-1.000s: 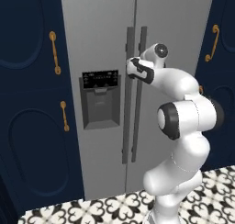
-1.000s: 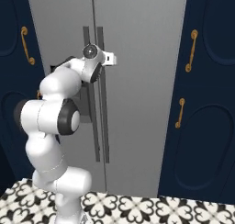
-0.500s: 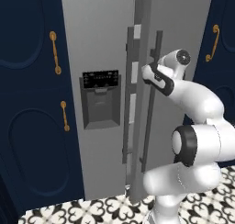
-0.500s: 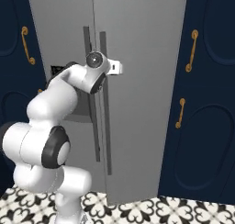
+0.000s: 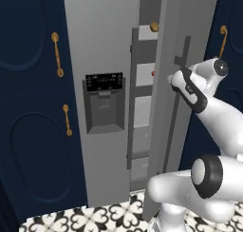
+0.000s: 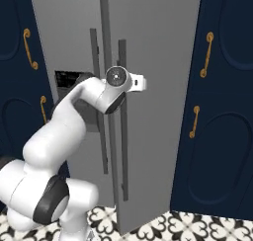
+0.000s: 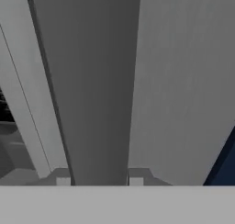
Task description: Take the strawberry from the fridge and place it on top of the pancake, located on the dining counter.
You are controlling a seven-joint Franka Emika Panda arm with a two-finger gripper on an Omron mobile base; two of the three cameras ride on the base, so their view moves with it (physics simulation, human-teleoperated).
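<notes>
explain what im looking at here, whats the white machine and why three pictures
It is a white robot arm with dark joints, seen by three cameras: two on its base, behind it to the left and right, and one on its hand. It faces a tall light-grey two-door fridge. Its gripper has its jaws shut on the right door's dark grey vertical bar handle, which runs up the middle of the hand view. That door stands partly open, and a tiny red strawberry shows inside through the gap.

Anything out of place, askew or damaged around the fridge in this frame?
Nothing stands out. The fridge has its right door swung partly open because the gripper is shut on that door's handle; shelves and a small red item show through the gap. No spills or damage visible.
</notes>
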